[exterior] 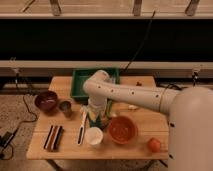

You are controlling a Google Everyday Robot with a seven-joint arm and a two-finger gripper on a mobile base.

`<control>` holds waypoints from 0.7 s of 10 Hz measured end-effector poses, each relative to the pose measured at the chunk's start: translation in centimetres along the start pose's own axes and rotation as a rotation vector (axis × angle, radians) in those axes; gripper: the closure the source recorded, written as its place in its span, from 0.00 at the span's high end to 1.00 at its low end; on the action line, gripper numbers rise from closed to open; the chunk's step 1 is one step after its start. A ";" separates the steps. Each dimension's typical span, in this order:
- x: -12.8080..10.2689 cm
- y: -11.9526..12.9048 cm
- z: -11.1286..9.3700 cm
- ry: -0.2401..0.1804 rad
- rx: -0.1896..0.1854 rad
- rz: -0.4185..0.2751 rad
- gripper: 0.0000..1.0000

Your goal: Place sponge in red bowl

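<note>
I'm looking for the sponge and I'm not finding a clear view of it: the gripper (96, 118) is staying at about the same height right over the middle of the wooden table (145, 117), and whatever is under its fingertips is hidden by the wrist and arm (125, 92). So I can't report the sponge's colour, its shape, or which way its long side is running from here.

The gripper itself is pointing straight down, just behind the white cup (93, 135) and just left of the red bowl (122, 129). Its fingers are reading as drawn fully together; I'm not able to see whether anything is pinched between them.

The red bowl is sitting upright near the front edge of the table, wide and shallow, bright orange-red, and its inside is showing only its own colour. The white cup is standing beside it on the left, close but apart.

Working outward: a long white-handled utensil (81, 128) is lying front to back, left of the cup. A striped black and red block (53, 137) is lying further left. A dark maroon bowl (46, 100) and a small grey cup (65, 107) are sitting at the left end. A green tray (80, 85) is resting at the back. A small orange object (154, 144) is sitting at the front right corner.
</note>
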 end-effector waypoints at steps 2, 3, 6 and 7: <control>-0.6 1.2 -1.9 0.044 0.008 0.012 0.00; -1.5 2.6 -3.5 0.076 0.006 0.024 0.00; -3.6 5.2 -5.5 0.125 -0.002 0.036 0.00; -4.7 6.1 -6.2 0.144 -0.003 0.042 0.00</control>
